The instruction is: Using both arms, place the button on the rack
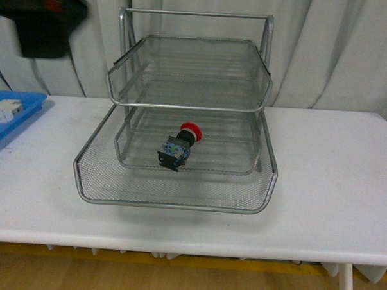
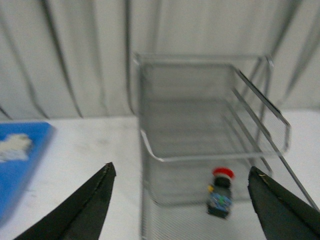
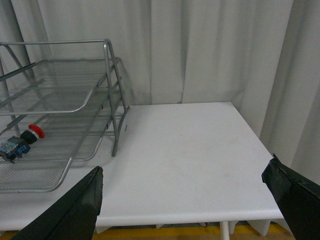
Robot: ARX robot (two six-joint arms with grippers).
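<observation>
- Left wrist view: the left pincer (image 2: 180, 172) is spread wide, its two black fingertips (image 2: 102, 182) at opposite edges of the frame, with nothing between them.
- Seen through that gap, beyond the fingertips, is the rack (image 2: 200, 157), a silver wire-mesh stack of trays, slightly blurred.
- The button (image 2: 221, 192) lies inside the rack below the top tray, apart from the pincer, its red cap pointing towards the back of the rack.
- At the side of this view lies a flat blue tray (image 2: 20, 165) with pale blocks (image 2: 12, 147) on it, on the white surface (image 2: 90, 145).
- Right wrist view: the right pincer (image 3: 185, 169) is also spread wide and holds nothing; it hangs over bare white surface (image 3: 190, 150), well apart from the rack (image 3: 60, 80).
- The button (image 3: 21, 142) shows through the rack's side, lying on its side under the top tray.
- Front view: the rack (image 1: 178, 206) stands mid-surface (image 1: 333, 189), its middle tray pulled forward.
- The button (image 1: 179, 144) rests on a lower tier, red cap towards the back, blue-and-black body towards the front; which of the two lower trays bears it, I cannot tell.
- The blue tray (image 1: 21, 108) sits at the robot's left edge, well apart from the rack.
- A dark blurred shape (image 1: 38, 16) fills the upper left corner.
- Pale curtains (image 1: 339, 48) hang behind.
</observation>
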